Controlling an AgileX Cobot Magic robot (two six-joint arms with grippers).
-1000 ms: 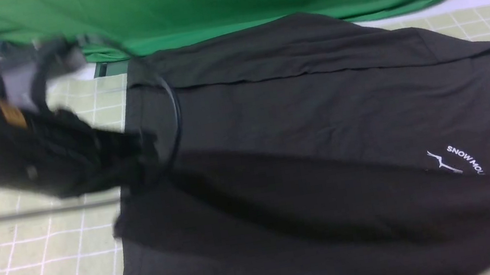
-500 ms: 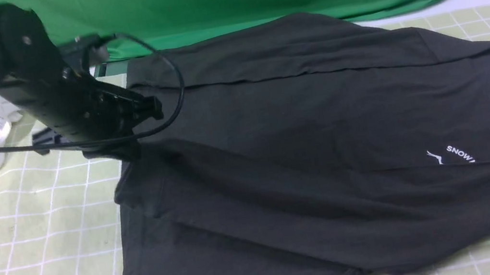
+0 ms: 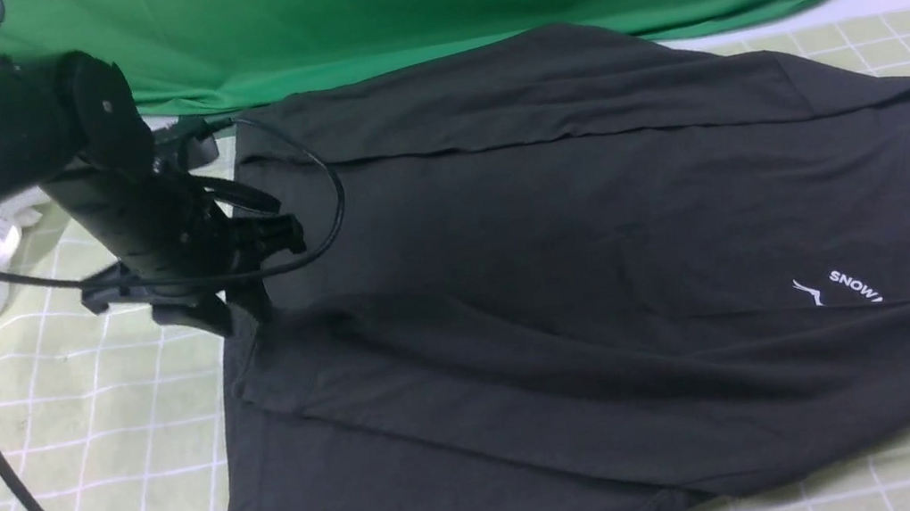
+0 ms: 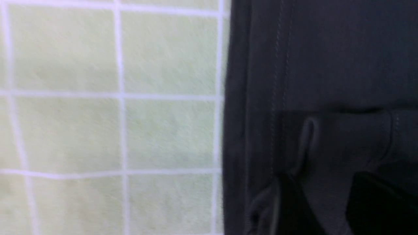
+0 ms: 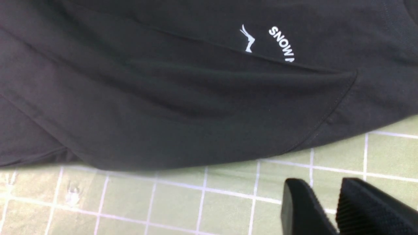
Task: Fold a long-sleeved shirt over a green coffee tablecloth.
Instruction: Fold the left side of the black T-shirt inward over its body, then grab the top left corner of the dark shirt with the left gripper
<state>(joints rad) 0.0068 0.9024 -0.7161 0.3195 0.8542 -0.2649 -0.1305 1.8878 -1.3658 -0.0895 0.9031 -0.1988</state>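
Both sleeves of the long-sleeved shirt (image 3: 557, 213) now lie folded across its body. The near sleeve (image 3: 576, 400) was still being carried a second ago, bunched under the left gripper (image 3: 245, 309), and has since been laid flat toward the hem. The left fingers (image 4: 284, 209), clamped until just now, have parted over the cuff (image 4: 343, 137) and no longer hold it. The right gripper (image 5: 331, 195) hangs beside the shirt above the green coffee tablecloth (image 3: 44, 461), its fingers (image 5: 303, 209) slightly apart and empty. The shirt lies spread on the tablecloth, collar to the robot's right, hem to its left. With the sleeves in, the body fold likely comes next — hem toward collar.
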